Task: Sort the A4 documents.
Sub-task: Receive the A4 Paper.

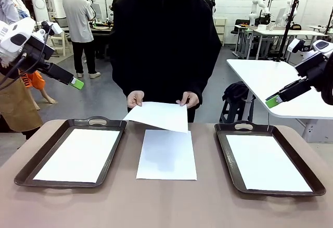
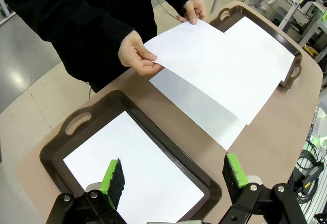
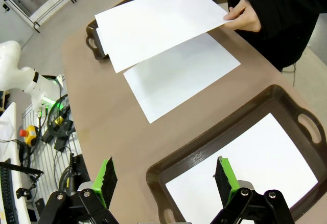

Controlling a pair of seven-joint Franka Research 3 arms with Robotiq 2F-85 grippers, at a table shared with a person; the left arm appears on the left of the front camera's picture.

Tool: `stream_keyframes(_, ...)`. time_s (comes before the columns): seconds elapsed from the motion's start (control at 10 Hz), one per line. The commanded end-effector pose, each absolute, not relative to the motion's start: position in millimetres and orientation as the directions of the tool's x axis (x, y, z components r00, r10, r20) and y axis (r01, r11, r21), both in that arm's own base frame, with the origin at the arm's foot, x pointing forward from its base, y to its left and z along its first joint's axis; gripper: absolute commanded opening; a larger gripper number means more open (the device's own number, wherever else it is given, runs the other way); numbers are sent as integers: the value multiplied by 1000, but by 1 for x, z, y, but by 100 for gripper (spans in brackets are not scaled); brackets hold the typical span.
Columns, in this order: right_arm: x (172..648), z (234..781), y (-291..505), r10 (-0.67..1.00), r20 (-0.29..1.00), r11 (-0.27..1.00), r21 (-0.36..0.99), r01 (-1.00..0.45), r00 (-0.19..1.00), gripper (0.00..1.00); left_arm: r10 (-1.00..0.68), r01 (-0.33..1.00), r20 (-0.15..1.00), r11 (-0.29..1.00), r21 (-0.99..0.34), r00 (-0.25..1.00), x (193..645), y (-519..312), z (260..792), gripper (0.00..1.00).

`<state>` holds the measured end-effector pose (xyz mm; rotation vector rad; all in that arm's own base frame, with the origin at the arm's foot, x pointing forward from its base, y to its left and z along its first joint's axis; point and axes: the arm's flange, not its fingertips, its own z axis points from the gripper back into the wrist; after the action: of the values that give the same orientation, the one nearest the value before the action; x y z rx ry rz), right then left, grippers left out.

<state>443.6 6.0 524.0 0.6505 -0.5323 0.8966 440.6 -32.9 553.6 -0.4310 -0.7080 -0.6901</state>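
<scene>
A wide, light brown desk (image 1: 166,207) carries two dark brown rectangular trays with handles, the left tray (image 1: 40,154) and the right tray (image 1: 225,155), well apart. A plain white A4 sheet lies flat in each: the left-tray sheet (image 1: 78,155) and the right-tray sheet (image 1: 268,163). Between the trays a third white sheet, the centre sheet (image 1: 166,155), lies on the bare desk. Above its far end hangs a fourth, the held sheet (image 1: 158,116), pinched at its far corners by the person's right hand (image 1: 135,99) and the person's left hand (image 1: 190,100).

The left tool (image 2: 173,175) hovers high over the near end of the left tray, its green pads spread wide and gripping nothing. The right tool (image 3: 166,175) does the same over the right tray.

Sorting looks only partly done, with two sheets outside the trays. The held sheet is limp and sags, so a tool closing on it may crease it or nip the person's fingers. The centre sheet lies flush on the desk, so pads may skid over it or crumple it.
</scene>
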Motion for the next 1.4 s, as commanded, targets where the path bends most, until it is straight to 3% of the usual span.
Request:
stream_keyframes(0.0,444,523,7,531,667,462,289,-838,523,100,-434,706,712,698,-121,552,440,-33,554,100)
stream_keyframes(1.3,444,523,7,531,667,462,289,-838,523,100,-434,706,712,698,-121,552,440,-33,554,100)
